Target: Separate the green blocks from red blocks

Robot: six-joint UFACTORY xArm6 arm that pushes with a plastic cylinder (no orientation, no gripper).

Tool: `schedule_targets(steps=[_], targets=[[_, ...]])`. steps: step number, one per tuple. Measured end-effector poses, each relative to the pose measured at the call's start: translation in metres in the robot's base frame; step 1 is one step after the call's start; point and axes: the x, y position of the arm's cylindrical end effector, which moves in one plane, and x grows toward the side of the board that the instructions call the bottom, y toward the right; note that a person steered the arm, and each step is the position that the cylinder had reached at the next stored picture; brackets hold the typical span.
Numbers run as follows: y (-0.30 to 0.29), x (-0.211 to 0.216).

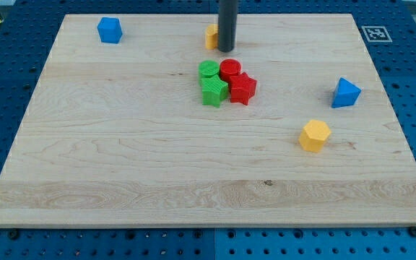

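Two green and two red blocks sit bunched together just above the board's middle. The green round block point(209, 70) touches the red round block point(230, 69) on its right. Below them the green star-shaped block point(213, 91) touches the red star-shaped block point(242, 88). My tip point(226, 50) stands a little above the red round block, apart from the cluster. The rod hides most of an orange block point(211, 35) at the view's top.
A blue block point(110, 30) lies at the top left of the wooden board point(121, 144). A blue triangular block point(345, 93) lies at the right. A yellow hexagonal block point(315, 135) lies at the lower right. A marker tag point(375, 33) sits beyond the top right corner.
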Motion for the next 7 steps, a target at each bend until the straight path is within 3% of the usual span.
schedule_targets(steps=[3,7], targets=[[-0.024,-0.017],[-0.023,0.006]])
